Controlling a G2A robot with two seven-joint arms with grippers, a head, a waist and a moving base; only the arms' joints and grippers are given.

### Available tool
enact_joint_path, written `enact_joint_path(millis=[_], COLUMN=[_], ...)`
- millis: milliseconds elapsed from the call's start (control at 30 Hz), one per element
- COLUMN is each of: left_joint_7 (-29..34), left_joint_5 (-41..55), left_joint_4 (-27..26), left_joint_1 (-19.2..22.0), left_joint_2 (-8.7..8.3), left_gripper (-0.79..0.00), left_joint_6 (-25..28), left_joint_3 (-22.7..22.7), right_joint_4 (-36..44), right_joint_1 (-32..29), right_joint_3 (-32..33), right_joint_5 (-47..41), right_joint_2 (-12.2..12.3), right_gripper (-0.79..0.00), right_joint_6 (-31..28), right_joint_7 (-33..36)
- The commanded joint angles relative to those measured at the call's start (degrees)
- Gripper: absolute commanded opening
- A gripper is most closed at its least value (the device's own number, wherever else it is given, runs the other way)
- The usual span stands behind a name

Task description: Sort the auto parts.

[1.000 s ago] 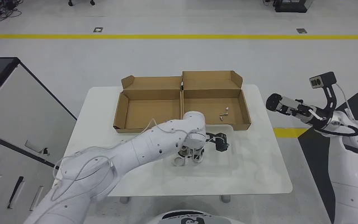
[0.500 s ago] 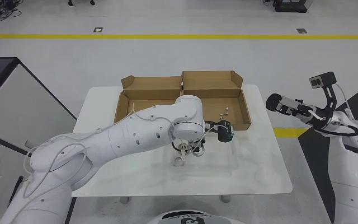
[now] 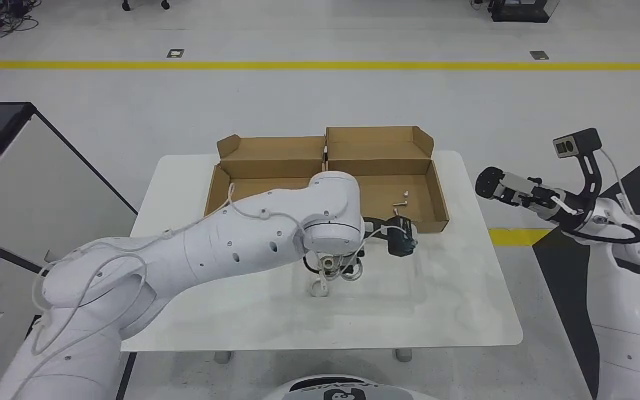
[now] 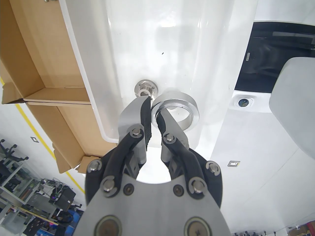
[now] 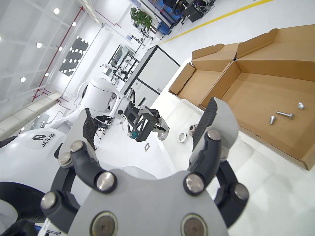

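My left gripper (image 4: 153, 110) is shut on the wall of a metal ring (image 4: 187, 109), one finger inside it and one outside. It hangs above the clear tray (image 4: 73, 50). Beneath it, a flanged metal part (image 4: 145, 88) rests on the tray floor. From above, the left gripper (image 3: 333, 265) sits over the tray (image 3: 415, 295), just in front of the boxes. A second ring (image 3: 320, 288) lies in the tray, also visible as the loose ring (image 5: 182, 137) beside the flanged part (image 5: 191, 128). My right gripper (image 5: 150, 124) is open and holds nothing, off the table's right side (image 3: 488, 184).
Two open cardboard boxes stand side by side at the back of the table. The left box (image 3: 265, 200) holds nothing; the right box (image 3: 375, 195) holds a bolt (image 3: 400, 206) and small metal pieces (image 5: 272, 119). The table's front and left are bare.
The left arm has risen with the ring in its gripper. The right arm has not moved.
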State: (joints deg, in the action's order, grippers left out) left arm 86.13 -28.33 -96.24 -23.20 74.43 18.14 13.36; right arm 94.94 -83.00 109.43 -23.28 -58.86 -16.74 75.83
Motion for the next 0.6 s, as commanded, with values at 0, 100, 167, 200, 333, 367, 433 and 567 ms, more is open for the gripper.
enact_joint_path(millis=[0,100,167,200,333,367,433,567], left_joint_7=[-2.9,-6.9,-9.2,-10.3,-12.9,-14.4,-15.6,-20.2], left_joint_5=[-0.1,0.7,2.9,4.3,9.5,11.5,14.1,22.2], left_joint_4=[0.3,0.4,0.0,-0.3,-1.8,-2.1,-3.0,-4.3], left_joint_1=[-0.9,-1.8,-2.8,-3.6,-7.9,-9.4,-12.4,-18.8], left_joint_2=[-0.10,-1.07,-2.20,-2.91,-6.21,-7.05,-8.65,-11.22], left_gripper=[-0.785,-0.785,-0.785,-0.785,-0.785,-0.785,-0.785,-0.785], left_joint_6=[-0.3,-0.6,-0.3,0.3,3.5,4.4,6.7,12.0], left_joint_3=[0.6,3.9,7.2,9.0,17.0,19.5,23.6,32.4], right_joint_4=[0.0,0.0,0.0,0.0,0.0,0.0,0.0,0.0], right_joint_1=[0.0,0.0,0.0,0.0,0.0,0.0,0.0,0.0], right_joint_3=[0.0,0.0,0.0,0.0,0.0,0.0,0.0,0.0], right_joint_5=[0.0,0.0,0.0,0.0,0.0,0.0,0.0,0.0], right_joint_2=[0.0,0.0,0.0,0.0,0.0,0.0,0.0,0.0], right_gripper=[0.000,0.000,0.000,0.000,0.000,0.000,0.000,0.000], right_joint_6=[0.0,0.0,0.0,0.0,0.0,0.0,0.0,0.0], right_joint_7=[0.0,0.0,0.0,0.0,0.0,0.0,0.0,0.0])
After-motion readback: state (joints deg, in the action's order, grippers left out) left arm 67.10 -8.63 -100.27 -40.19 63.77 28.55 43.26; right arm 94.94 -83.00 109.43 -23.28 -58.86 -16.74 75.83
